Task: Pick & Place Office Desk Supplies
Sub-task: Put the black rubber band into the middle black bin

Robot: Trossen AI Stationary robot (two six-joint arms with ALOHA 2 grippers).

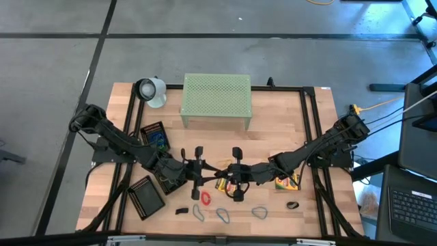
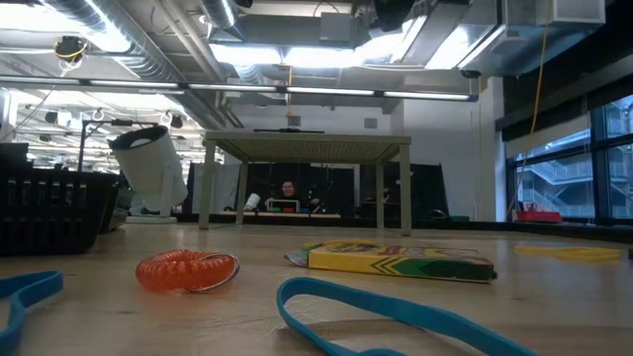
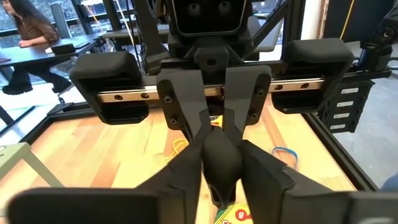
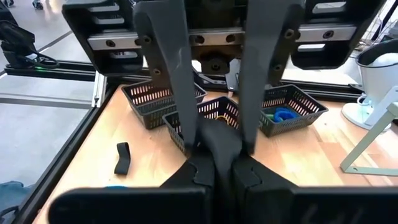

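Observation:
A small black item (image 3: 221, 158), apparently a fabric band, hangs in the air above the table's middle. My left gripper (image 1: 210, 171) and my right gripper (image 1: 224, 173) meet nose to nose there, the right one shut on it, the left one still closing. Below them a yellow-green crayon box (image 1: 229, 183) lies flat on the wood; it also shows in the low view (image 2: 401, 260). A second crayon box (image 1: 287, 182) lies under my right arm. A red coiled band (image 1: 205, 198), blue bands (image 1: 223, 215) and loose black fabric bands lie near the front edge. My left gripper is closing on the black item between its two fingers (image 4: 186, 124), one on each side of it (image 4: 221, 142). The fingers come nearly level from the table's left. The item is lifted clear of the table. My right gripper pinches the opposite end of the item (image 3: 217, 138) between its two fingers (image 3: 193, 121), which converge on it. They come nearly level from the table's right, facing the left gripper. The item hangs clear between the two grippers.
Black mesh trays (image 1: 154, 137) (image 1: 147, 197) stand at the left, one holding blue bands (image 4: 283, 115). A pale-green perforated stand (image 1: 216, 99) is at the far middle and a white cup-like object (image 1: 150, 90) to its left. A black frame (image 1: 311, 123) runs around the table.

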